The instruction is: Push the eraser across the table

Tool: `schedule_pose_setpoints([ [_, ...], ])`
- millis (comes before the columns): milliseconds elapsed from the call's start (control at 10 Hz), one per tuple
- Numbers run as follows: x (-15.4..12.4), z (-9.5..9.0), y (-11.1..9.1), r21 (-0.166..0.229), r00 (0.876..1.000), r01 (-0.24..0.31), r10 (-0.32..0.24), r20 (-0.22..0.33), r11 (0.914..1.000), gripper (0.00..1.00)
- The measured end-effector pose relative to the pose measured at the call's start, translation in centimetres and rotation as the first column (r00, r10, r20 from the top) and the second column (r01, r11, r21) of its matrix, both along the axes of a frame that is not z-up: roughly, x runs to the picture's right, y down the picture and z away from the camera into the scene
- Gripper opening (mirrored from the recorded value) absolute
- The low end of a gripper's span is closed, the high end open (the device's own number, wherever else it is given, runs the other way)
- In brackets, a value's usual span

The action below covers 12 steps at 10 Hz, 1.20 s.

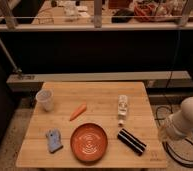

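The eraser [131, 141], a black oblong block with thin pale stripes, lies at an angle near the front right of the light wooden table [97, 92], just right of an orange plate. My white arm [186, 117] hangs off the table's right side. The gripper [166, 134] is at the arm's lower end, beyond the table's right edge, to the right of the eraser and apart from it.
An orange plate [89, 142] sits front centre. A carrot [78, 111], a white cup [45, 100], a blue sponge-like piece [54, 140] and a white tube-like bottle [122, 108] lie on the table. Black cables [182, 152] lie on the floor at right.
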<state>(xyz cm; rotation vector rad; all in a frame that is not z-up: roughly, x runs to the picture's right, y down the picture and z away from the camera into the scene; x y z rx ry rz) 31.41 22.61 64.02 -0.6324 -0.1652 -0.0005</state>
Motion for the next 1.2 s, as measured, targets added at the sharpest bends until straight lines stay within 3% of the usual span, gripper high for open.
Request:
schedule_pose_setpoints([
  [1200, -1.3, 0.0, 4.3, -0.014, 0.995, 0.027, -0.026, 0.092, 0.9995, 0.02],
])
